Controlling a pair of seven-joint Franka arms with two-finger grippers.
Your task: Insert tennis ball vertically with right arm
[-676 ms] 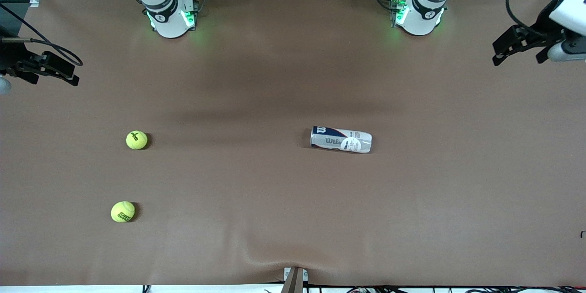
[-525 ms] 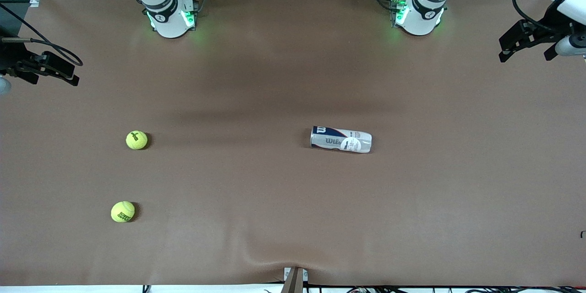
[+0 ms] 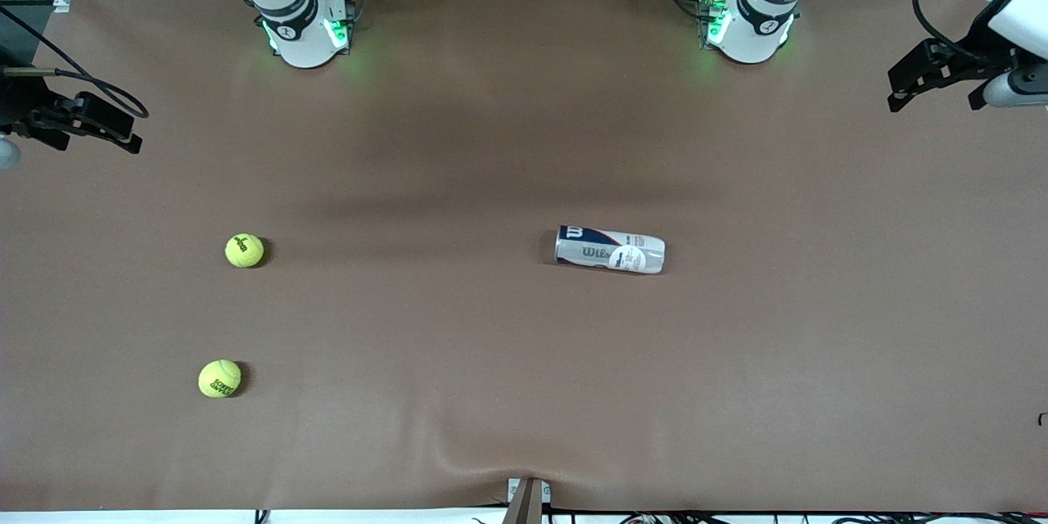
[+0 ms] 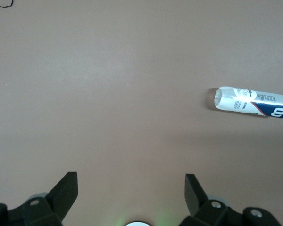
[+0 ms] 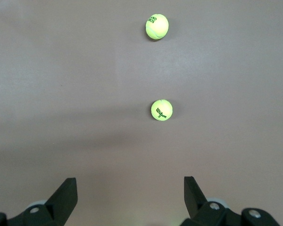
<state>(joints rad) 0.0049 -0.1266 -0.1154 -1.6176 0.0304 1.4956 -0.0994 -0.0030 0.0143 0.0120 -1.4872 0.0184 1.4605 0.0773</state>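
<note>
Right wrist view: I see right gripper [image 5: 130,188] jaws spread and empty, nearest tennis ball [image 5: 161,109] well ahead of them; left wrist view: can [image 3: 610,249] lying sideways, left gripper [image 4: 131,188] spread, waiting — nothing started.

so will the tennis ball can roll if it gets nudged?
Probably. The tennis ball can lies on its side on the table, so a sideways nudge should roll it. It looks like thin clear plastic, likely light and squeezable. Neither end effector is near it.
</note>
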